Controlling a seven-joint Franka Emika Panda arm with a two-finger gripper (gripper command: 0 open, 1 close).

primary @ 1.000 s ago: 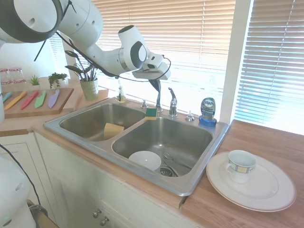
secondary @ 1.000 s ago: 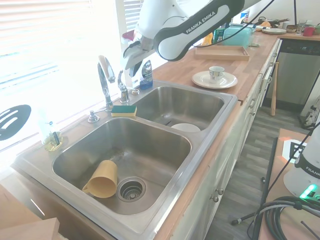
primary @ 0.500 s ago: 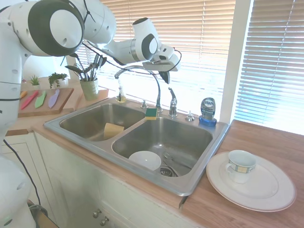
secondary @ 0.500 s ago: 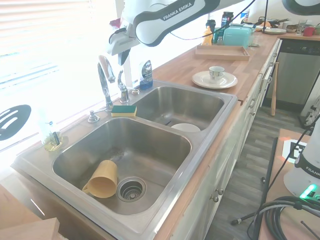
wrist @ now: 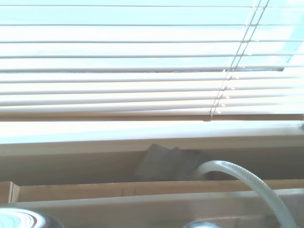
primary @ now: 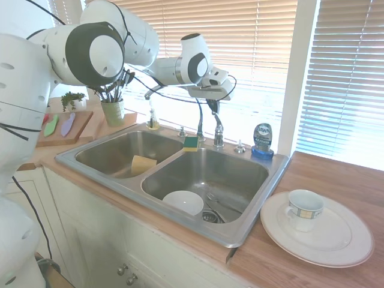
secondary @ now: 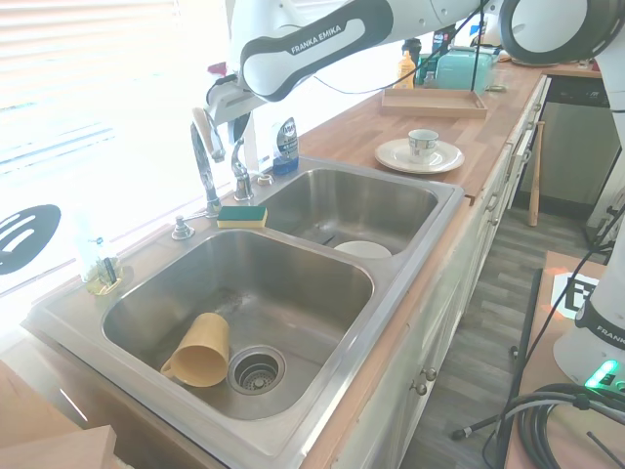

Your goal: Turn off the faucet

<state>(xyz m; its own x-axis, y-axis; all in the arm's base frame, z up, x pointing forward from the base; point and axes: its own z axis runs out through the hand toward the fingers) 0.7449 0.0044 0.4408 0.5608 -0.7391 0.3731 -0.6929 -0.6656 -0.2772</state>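
The faucet's chrome gooseneck spout point(primary: 198, 117) point(secondary: 203, 161) arches high over the divider of the double sink point(primary: 267, 186) point(secondary: 410, 256). Its short lever handle point(primary: 217, 127) point(secondary: 239, 168) stands upright just to one side of the spout's base. My gripper point(primary: 213, 107) point(secondary: 236, 119) hangs directly above the handle's tip, with no visible gap. Its dark fingers look pressed together and hold nothing. In the wrist view I see blinds, the window sill and a pale curved tube point(wrist: 237, 173), which I cannot identify for sure. No stream of water is visible.
A blue dish-soap bottle point(primary: 262, 139) point(secondary: 285, 142) stands beyond the handle, a green-yellow sponge point(primary: 191, 143) point(secondary: 242, 216) by the spout's base. A white bowl point(primary: 183, 202) and a yellow cup point(primary: 143, 164) lie in the basins. Window blinds hang close behind.
The gripper has travelled from beside the spout's stem across to above the lever handle, rising first and then dropping slightly. The handle and spout stand as before.
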